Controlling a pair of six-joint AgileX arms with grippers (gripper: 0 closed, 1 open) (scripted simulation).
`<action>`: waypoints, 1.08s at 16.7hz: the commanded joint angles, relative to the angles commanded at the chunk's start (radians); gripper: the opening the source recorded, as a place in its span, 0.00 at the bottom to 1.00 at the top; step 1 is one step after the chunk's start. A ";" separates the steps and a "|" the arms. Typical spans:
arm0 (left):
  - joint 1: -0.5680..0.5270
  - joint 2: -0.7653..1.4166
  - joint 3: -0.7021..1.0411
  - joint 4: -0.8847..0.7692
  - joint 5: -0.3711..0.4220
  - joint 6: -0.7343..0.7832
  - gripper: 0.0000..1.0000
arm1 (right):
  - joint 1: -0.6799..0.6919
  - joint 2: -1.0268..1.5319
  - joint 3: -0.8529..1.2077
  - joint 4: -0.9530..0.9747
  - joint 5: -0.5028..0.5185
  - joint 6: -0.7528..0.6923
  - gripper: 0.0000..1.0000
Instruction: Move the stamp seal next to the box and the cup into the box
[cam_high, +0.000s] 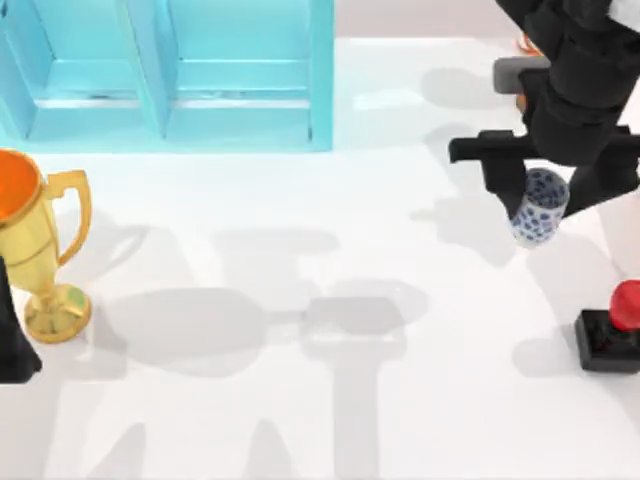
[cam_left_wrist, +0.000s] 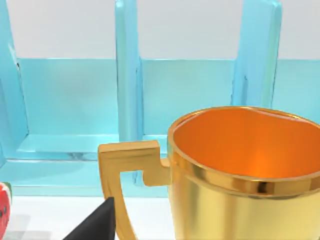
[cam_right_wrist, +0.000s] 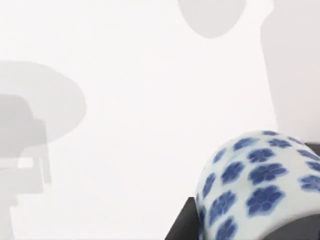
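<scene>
Top view: right gripper (cam_high: 540, 195), at 2 o'clock, fingers clamped on the small white cylindrical cup with blue flower pattern (cam_high: 538, 207), held tilted above the table. Black-based, red-knobbed stamp seal (cam_high: 612, 332) stands at 4 o'clock. Left gripper (cam_high: 15, 345), at 9 o'clock beside the gold trophy (cam_high: 35, 250): finger state cannot be told.

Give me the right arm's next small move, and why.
Probably carry the cup toward the top view's left and up to the blue box. The right gripper holds the cup over bare table at the right, well short of the box, while the stamp seal sits untouched near the right edge.
</scene>
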 joint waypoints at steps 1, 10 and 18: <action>0.000 0.000 0.000 0.000 0.000 0.000 1.00 | -0.044 -0.023 -0.026 0.007 -0.004 -0.048 0.00; 0.000 0.000 0.000 0.000 0.000 0.000 1.00 | -0.456 -0.231 -0.279 0.065 -0.017 -0.439 0.00; 0.000 0.000 0.000 0.000 0.000 0.000 1.00 | -0.895 -0.445 -0.538 0.122 -0.065 -0.900 0.00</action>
